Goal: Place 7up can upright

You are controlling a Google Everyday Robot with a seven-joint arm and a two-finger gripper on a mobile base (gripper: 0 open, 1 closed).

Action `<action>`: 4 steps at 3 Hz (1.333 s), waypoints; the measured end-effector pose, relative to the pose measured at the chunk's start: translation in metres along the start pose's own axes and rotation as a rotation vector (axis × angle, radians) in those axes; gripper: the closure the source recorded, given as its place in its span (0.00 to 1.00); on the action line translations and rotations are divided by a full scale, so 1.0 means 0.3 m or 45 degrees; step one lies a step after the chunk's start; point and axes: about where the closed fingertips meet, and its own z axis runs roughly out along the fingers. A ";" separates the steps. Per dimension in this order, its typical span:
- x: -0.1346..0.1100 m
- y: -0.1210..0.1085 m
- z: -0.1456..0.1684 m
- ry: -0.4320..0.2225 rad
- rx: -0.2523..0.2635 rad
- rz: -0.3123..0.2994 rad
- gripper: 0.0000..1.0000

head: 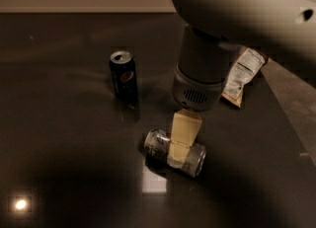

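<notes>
The 7up can [157, 147] lies on its side on the dark table [59, 138], a little right of the middle, its silver end pointing right. My gripper [180, 143] hangs from the grey wrist [197, 81] and comes straight down over the middle of the can. Its cream-coloured tip overlaps the can's body. The can rests on the table surface. The part of the can behind the gripper is hidden.
A dark blue Pepsi can [123, 76] stands upright to the left, behind the 7up can. A snack bag [242, 74] lies to the right, partly hidden by my arm. The table's right edge [289, 103] runs diagonally at the far right.
</notes>
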 end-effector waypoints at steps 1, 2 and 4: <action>-0.034 0.032 0.056 0.024 -0.025 0.014 0.00; -0.058 0.056 0.096 0.041 -0.044 0.022 0.00; -0.095 0.091 0.134 0.057 -0.072 0.015 0.18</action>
